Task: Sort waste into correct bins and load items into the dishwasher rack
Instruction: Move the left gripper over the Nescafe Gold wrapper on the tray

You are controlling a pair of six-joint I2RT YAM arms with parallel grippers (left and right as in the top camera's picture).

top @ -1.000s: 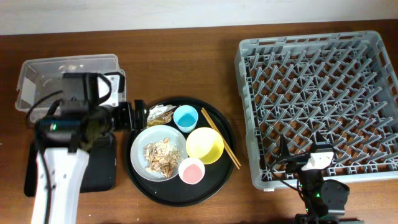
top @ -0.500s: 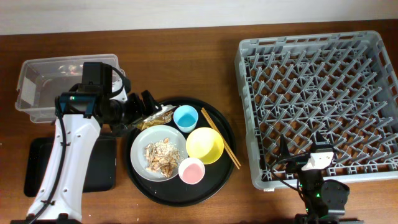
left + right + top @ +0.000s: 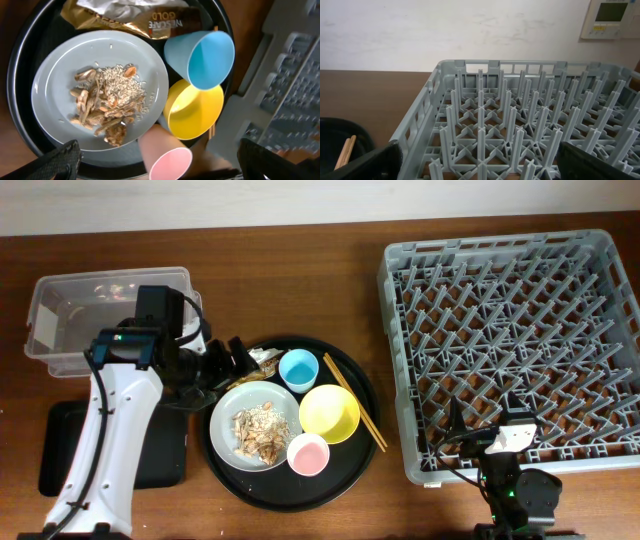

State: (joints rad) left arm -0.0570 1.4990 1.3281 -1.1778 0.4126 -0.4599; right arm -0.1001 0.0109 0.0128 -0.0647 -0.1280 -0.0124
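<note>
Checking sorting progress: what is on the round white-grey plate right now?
Beige-brown food scraps lie heaped on the plate, rice-like grains and darker pieces. The pink cup hides part of its rim; what lies under the heap cannot be seen.

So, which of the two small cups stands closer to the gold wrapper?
The light-blue cup, right beside the gold wrapper; the pink cup stands on the opposite side of the yellow bowl.
</note>
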